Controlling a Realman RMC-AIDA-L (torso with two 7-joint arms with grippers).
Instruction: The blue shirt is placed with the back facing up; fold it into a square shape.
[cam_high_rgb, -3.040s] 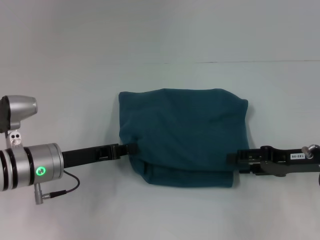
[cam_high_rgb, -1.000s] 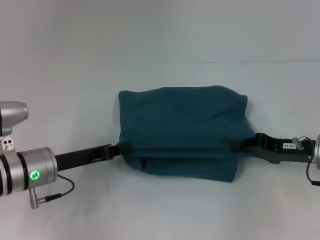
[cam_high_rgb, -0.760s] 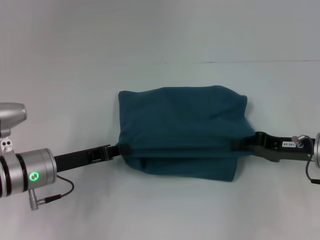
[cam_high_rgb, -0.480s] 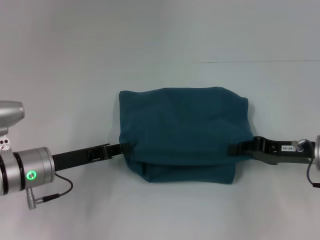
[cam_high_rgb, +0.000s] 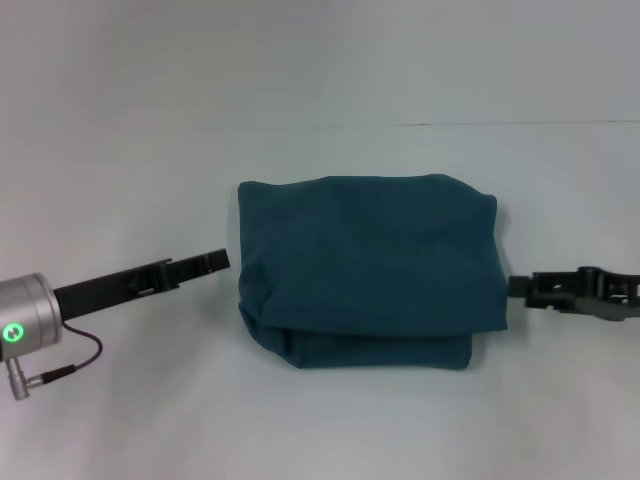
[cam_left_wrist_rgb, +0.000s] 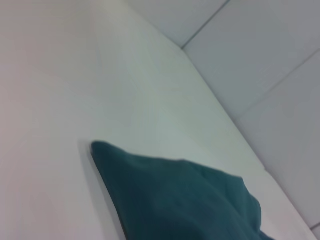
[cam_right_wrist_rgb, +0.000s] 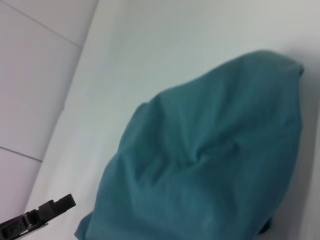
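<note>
The blue shirt (cam_high_rgb: 365, 265) lies folded into a compact, roughly square bundle in the middle of the white table; a lower layer sticks out along its near edge. It also shows in the left wrist view (cam_left_wrist_rgb: 175, 200) and the right wrist view (cam_right_wrist_rgb: 210, 160). My left gripper (cam_high_rgb: 220, 261) is just off the shirt's left edge, clear of the cloth. My right gripper (cam_high_rgb: 515, 288) is just off the shirt's right edge, also clear of it. The left gripper's tip shows far off in the right wrist view (cam_right_wrist_rgb: 45, 212).
The white table (cam_high_rgb: 330, 420) spreads on all sides of the shirt. A wall rises behind it, with the seam (cam_high_rgb: 480, 124) running across the back. A cable hangs from my left arm (cam_high_rgb: 60, 372) near the left front.
Both grippers have drawn back outward from the shirt's sides, left to the left and right to the right. The shirt's side edges have settled flat on the table.
</note>
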